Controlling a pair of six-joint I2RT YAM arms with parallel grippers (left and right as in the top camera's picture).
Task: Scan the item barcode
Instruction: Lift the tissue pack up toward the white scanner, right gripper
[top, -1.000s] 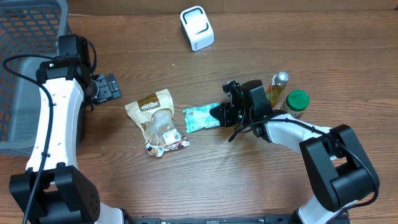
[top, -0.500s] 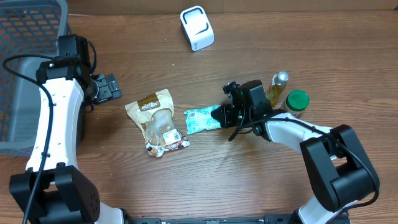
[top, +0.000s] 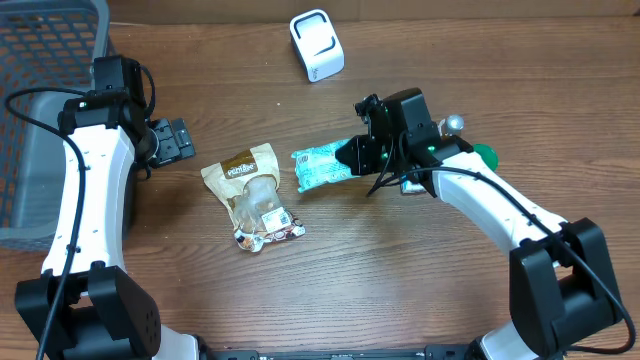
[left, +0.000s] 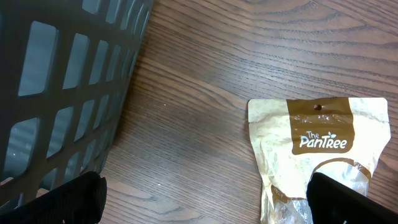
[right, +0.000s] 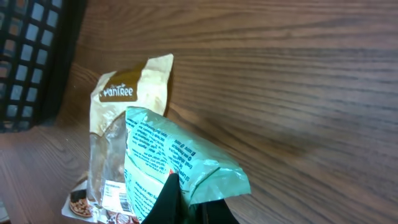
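Currently, right fingers (right: 163, 200): clamped on teal packet (top: 320, 168)
Left fingers (left: 62, 200): wide, empty
Scanner (top: 317, 45): twelve o'clock of packet; turn barcode squarely toward it

table (top: 380, 290): brown wood with a clear grain, mostly matt with a faint sheen.
basket (top: 40, 40): grey plastic lattice, matt.
packet (top: 320, 168): teal plastic film, glossy and creased.
pouch (top: 240, 168): tan, paper-like and matt at the top; clear, shiny, crinkled film lower down.
scanner (top: 317, 45): white plastic, smooth and slightly glossy.
lid (top: 485, 153): green plastic, smooth.
left arm (top: 95, 190) and right arm (top: 490, 205): smooth white plastic shells with a satin finish; black matt joints.
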